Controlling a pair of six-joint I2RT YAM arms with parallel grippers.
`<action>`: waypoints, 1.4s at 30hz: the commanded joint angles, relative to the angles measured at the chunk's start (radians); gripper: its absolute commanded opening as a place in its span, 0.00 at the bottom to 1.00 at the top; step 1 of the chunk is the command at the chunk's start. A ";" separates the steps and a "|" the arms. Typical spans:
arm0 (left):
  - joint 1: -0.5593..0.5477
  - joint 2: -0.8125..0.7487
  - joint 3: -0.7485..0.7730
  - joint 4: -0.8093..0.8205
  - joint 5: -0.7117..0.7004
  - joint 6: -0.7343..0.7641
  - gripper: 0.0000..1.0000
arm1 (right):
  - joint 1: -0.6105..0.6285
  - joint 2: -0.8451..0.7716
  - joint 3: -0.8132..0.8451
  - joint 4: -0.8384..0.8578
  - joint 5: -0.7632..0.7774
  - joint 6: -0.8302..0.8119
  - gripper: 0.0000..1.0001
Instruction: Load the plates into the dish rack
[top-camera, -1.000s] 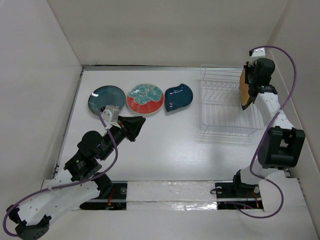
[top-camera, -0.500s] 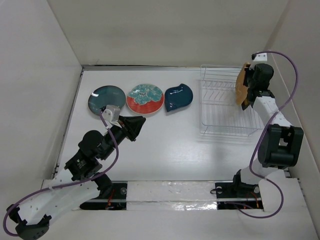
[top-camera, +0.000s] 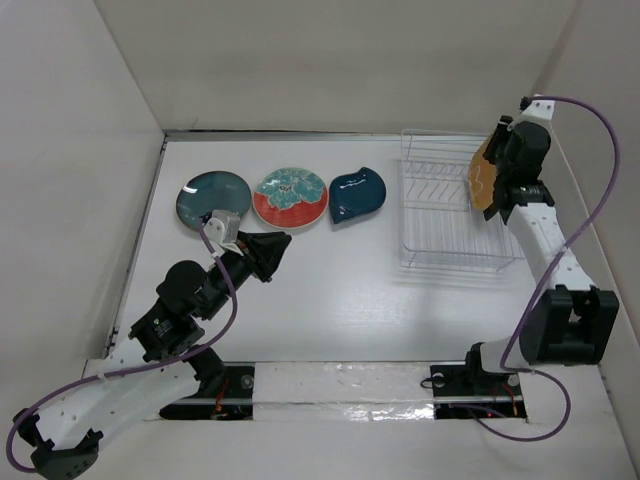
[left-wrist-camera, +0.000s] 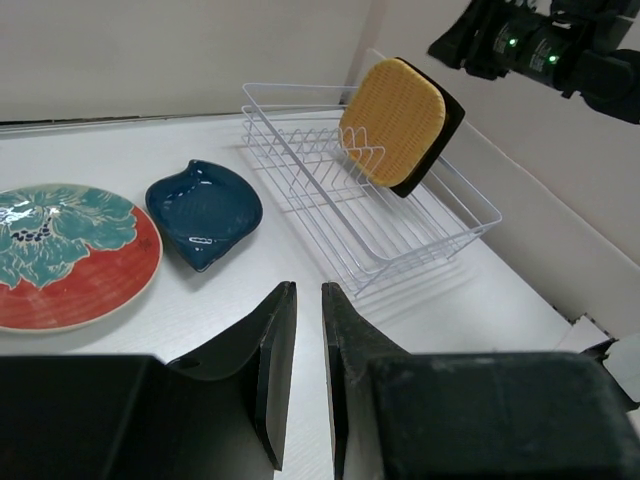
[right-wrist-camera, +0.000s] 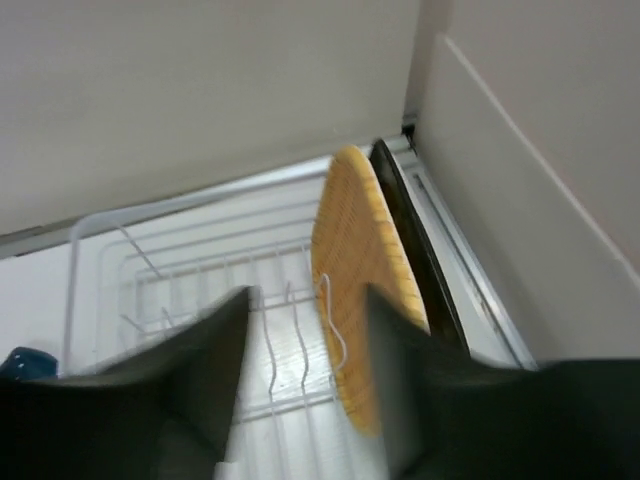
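Observation:
The tan woven plate (left-wrist-camera: 390, 118) stands on edge at the far right end of the dish rack (left-wrist-camera: 420, 235), leaning on the black-rimmed tan plate (left-wrist-camera: 445, 125) behind it. Both also show in the right wrist view, the woven plate (right-wrist-camera: 360, 270) in front of the black-rimmed one (right-wrist-camera: 410, 235). My right gripper (right-wrist-camera: 305, 300) is open above them, holding nothing; its right finger is close to the woven plate's rim. The dark teal plate (top-camera: 213, 197), the floral plate (top-camera: 290, 196) and the navy leaf plate (top-camera: 357, 193) lie flat in a row left of the rack (top-camera: 440, 240). My left gripper (top-camera: 272, 250) is shut and empty, below the floral plate.
White walls enclose the table on the left, back and right; the right wall runs close beside the rack. The right arm (left-wrist-camera: 540, 45) hangs over the rack's far corner. Several upright tines (right-wrist-camera: 265, 320) stand in the rack left of the woven plate.
My right gripper carried the tan woven plate toward the rack's far end, let it go standing in the rack, and drew up and back. The left arm has not moved.

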 joint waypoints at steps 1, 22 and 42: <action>-0.004 0.000 0.010 0.043 -0.008 0.000 0.14 | 0.128 -0.105 0.012 0.015 0.059 0.129 0.31; -0.004 -0.046 0.016 0.020 -0.152 -0.050 0.00 | 0.994 0.400 -0.055 0.199 0.365 1.088 0.00; -0.004 -0.063 0.013 0.029 -0.088 -0.048 0.23 | 0.953 0.699 0.094 0.188 0.388 1.528 0.55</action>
